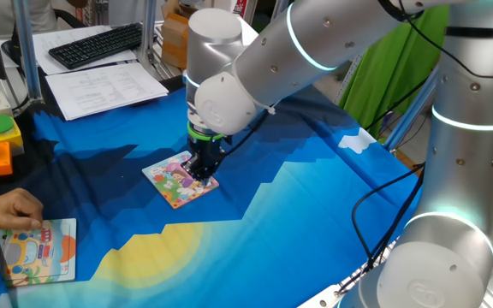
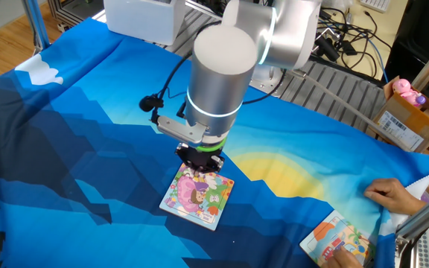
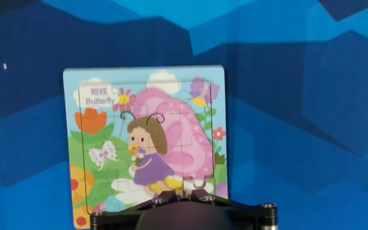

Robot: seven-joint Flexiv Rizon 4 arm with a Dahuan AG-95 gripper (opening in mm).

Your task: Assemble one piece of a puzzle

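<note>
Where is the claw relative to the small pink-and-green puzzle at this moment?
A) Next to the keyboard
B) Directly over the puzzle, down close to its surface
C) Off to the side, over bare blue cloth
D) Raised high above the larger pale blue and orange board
B: in both fixed views the claw hangs right over the puzzle, low at its edge, and the hand view looks straight down on the board.

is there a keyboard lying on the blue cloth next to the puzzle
No: in one fixed view the keyboard sits off the blue cloth at the back, far from the puzzle under the gripper.
</note>
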